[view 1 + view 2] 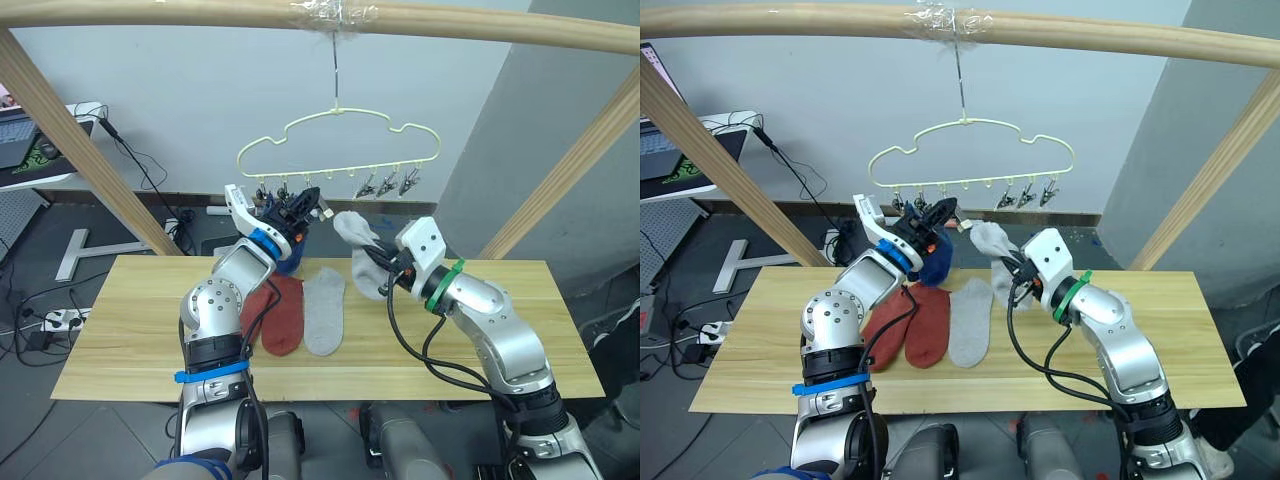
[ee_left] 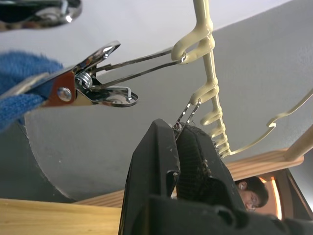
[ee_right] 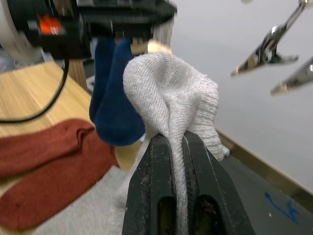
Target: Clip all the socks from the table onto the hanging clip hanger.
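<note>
The pale-yellow clip hanger (image 1: 340, 140) hangs by its hook from the top pole. My left gripper (image 1: 303, 205) is raised under its left clips and shut on one clip (image 2: 183, 122), squeezing its handles. Two blue socks (image 1: 290, 255) hang beside it, one gripped by the neighbouring clip (image 2: 73, 90). My right gripper (image 3: 178, 147) is shut on a light grey sock (image 1: 355, 235), held up just right of the left gripper and below the hanger's middle. On the table (image 1: 500, 320) lie two rust-red socks (image 1: 285, 315) and a second grey sock (image 1: 325, 310), side by side.
Three bare clips (image 1: 385, 183) hang at the hanger's right end. Slanted wooden poles (image 1: 70, 130) stand at both sides of the table. A desk with a laptop (image 1: 15, 135) and floor cables are at the far left.
</note>
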Motion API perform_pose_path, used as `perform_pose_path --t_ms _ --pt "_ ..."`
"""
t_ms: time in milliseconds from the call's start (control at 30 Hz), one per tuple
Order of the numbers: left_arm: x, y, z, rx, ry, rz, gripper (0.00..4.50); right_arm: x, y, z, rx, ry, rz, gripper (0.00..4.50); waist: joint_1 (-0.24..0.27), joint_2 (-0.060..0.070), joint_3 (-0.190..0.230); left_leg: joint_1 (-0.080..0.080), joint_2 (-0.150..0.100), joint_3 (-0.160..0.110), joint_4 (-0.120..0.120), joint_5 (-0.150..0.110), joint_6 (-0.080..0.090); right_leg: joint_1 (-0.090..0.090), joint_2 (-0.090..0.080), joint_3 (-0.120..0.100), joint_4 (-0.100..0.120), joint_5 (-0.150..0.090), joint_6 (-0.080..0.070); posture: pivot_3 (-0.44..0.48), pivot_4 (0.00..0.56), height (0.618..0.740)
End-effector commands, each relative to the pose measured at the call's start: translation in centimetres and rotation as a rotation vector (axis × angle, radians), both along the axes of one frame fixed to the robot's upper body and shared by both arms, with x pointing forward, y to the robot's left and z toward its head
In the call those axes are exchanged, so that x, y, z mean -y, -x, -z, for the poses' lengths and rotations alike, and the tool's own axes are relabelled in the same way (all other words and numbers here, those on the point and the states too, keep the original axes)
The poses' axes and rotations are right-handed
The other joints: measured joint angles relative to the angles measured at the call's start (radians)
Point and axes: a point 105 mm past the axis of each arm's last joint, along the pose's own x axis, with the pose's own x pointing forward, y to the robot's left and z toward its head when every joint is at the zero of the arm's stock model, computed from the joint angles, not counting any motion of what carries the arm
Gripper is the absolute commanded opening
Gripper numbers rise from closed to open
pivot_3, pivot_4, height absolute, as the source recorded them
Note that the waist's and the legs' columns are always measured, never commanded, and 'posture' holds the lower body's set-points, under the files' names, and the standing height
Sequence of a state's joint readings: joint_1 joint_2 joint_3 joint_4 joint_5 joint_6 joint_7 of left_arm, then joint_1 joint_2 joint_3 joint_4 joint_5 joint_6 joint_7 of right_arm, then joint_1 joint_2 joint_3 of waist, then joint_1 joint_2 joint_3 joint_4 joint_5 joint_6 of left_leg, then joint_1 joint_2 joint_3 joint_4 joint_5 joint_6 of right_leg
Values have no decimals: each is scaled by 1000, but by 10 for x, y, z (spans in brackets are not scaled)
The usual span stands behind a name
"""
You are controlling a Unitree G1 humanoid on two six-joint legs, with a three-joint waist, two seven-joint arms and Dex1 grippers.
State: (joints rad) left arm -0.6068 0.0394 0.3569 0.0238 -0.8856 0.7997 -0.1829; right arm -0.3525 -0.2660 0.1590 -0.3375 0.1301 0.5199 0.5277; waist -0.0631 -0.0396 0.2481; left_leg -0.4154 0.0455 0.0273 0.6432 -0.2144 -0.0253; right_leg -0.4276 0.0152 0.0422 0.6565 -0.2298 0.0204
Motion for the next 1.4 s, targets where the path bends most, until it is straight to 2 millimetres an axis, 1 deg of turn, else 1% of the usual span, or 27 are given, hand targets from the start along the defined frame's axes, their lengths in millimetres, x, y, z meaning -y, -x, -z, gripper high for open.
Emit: perform_pose_path --t_ms 33,133,267,433,567,800,933,1067,1400 --pt "4 1 4 -29 -1 13 37 -4 5 -17 57 -36 -20 29 0 0 0 0 0 0 0 0 0 0 0 0 0 0 0 -70 246 740" --pt "7 0 1 -24 13 15 37 -7 4 -13 46 -33 -25 29 0 0 0 0 0 0 0 0 0 0 0 0 0 0 0 -70 246 740" --pt "2 -2 -4 -21 45 -4 37 -7 4 -12 40 -35 -18 29 0 0 0 0 0 0 0 0 0 0 0 0 -1 0 0 -64 247 740" --pt "-6 -4 -4 -29 61 -20 37 -2 5 -5 26 -29 -2 29 1 0 1 -1 0 0 -1 0 0 -1 0 0 -1 0 0 -64 247 740" --pt "-4 -3 -3 -30 42 -16 37 -1 5 -3 22 -30 -2 29 1 0 1 -2 0 0 -1 0 0 -3 0 1 -1 0 0 -59 250 740" --pt "0 -3 -5 -23 52 2 37 -10 1 -8 36 -58 -3 29 1 0 1 -2 0 0 -2 0 0 -3 0 1 -1 0 0 -59 250 740" --pt "0 -4 -6 -21 58 -4 37 -16 1 -5 23 -65 -10 29 2 0 1 -2 0 0 -2 0 0 -3 0 1 -1 0 0 -56 253 740" --pt "-1 -4 -9 -13 64 -1 37 -16 1 -3 17 -68 -10 29 3 0 2 -3 0 0 -3 0 0 -4 0 1 -2 0 0 -52 253 740" --pt "-2 -4 -10 -13 72 -12 37 -15 0 0 6 -68 -8 29 3 0 2 -3 0 0 -7 0 0 -4 0 1 -7 0 0 -48 252 740"
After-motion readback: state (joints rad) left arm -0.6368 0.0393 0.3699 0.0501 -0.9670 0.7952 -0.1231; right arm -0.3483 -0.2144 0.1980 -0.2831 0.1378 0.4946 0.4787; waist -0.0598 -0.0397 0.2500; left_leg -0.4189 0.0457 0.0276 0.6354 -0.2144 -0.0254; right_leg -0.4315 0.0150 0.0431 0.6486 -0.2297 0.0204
